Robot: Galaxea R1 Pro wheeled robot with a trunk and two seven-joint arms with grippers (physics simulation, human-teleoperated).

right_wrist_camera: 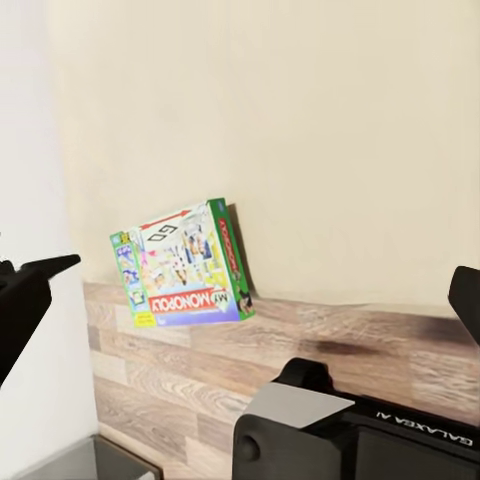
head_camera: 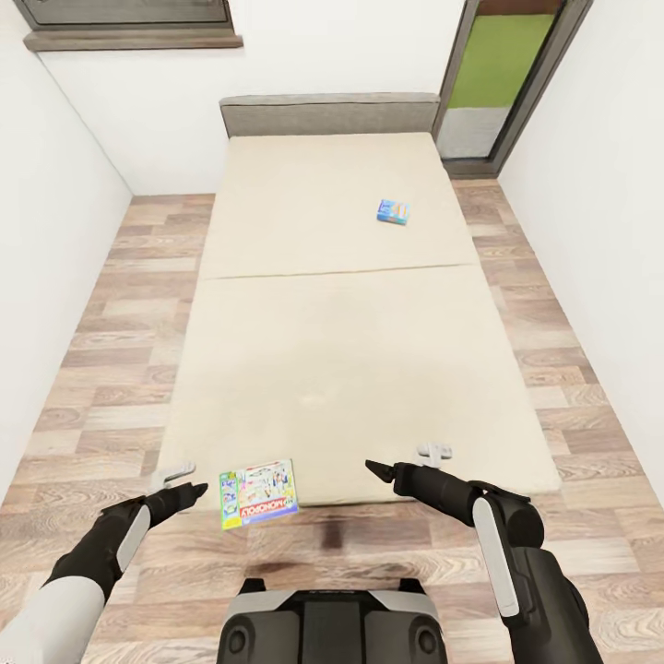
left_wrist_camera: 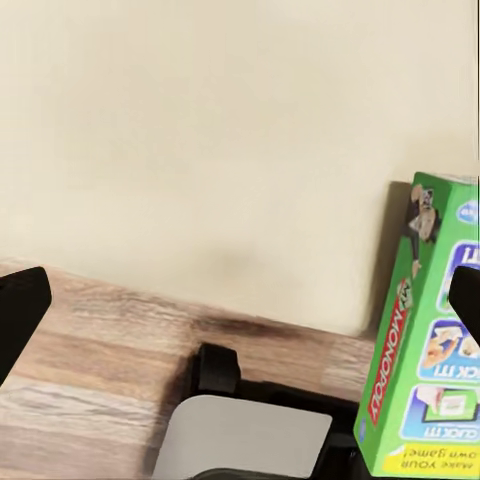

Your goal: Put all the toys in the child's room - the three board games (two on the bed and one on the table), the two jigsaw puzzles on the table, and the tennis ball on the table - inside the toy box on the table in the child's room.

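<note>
Green Monopoly box overhangs the bed foot, so I flank it: left gripper and right gripper, both spread apart. Second game lies far up the bed.

My bed wears matt cream cloth, faintly napped. The floor is satin wood-grain planking. The Monopoly box looks like glossy printed card (the small blue box likewise). My arms show black, smooth plastic.
</note>
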